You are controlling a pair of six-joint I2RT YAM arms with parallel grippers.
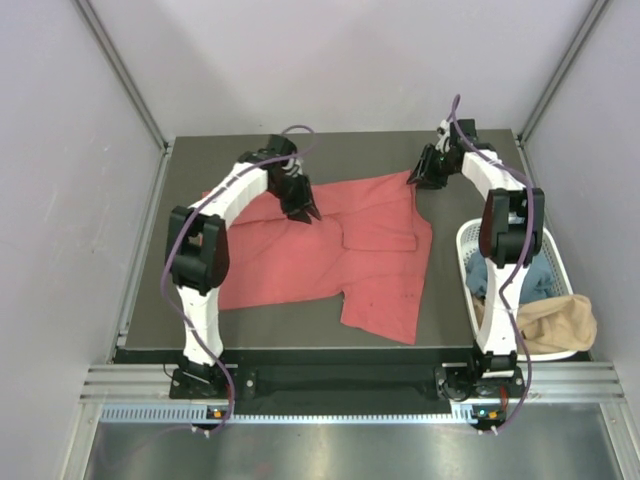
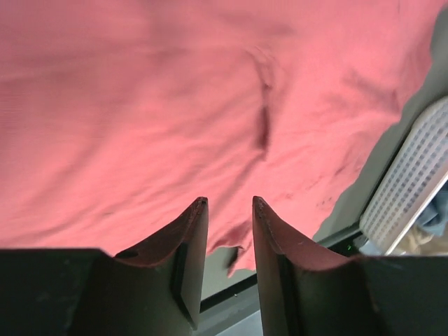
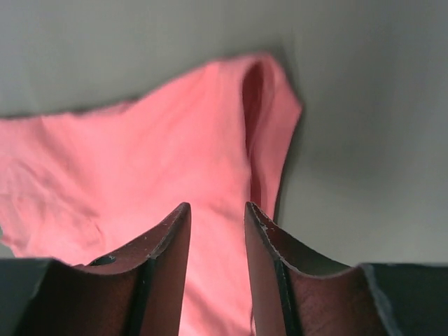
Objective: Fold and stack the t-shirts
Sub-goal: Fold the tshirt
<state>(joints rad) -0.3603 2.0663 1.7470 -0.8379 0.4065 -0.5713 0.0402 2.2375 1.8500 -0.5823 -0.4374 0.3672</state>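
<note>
A coral-red t-shirt [image 1: 340,250] lies spread across the dark table, partly folded, with its hem toward the left edge. My left gripper [image 1: 301,207] hovers over the middle of the shirt's far part. In the left wrist view the left gripper [image 2: 229,201] is open, nothing sits between its fingers, and the red cloth [image 2: 175,105] lies below. My right gripper [image 1: 428,176] is at the shirt's far right corner. The right gripper [image 3: 217,206] is open above the sleeve [image 3: 262,119], apart from it. A blue t-shirt [image 1: 505,272] and a tan t-shirt [image 1: 545,322] lie in the basket.
A white slotted basket [image 1: 466,243] stands at the table's right edge beside the shirt; its wall [image 2: 413,175] shows in the left wrist view. The tan cloth hangs over the basket's near rim. Grey walls enclose the table on three sides.
</note>
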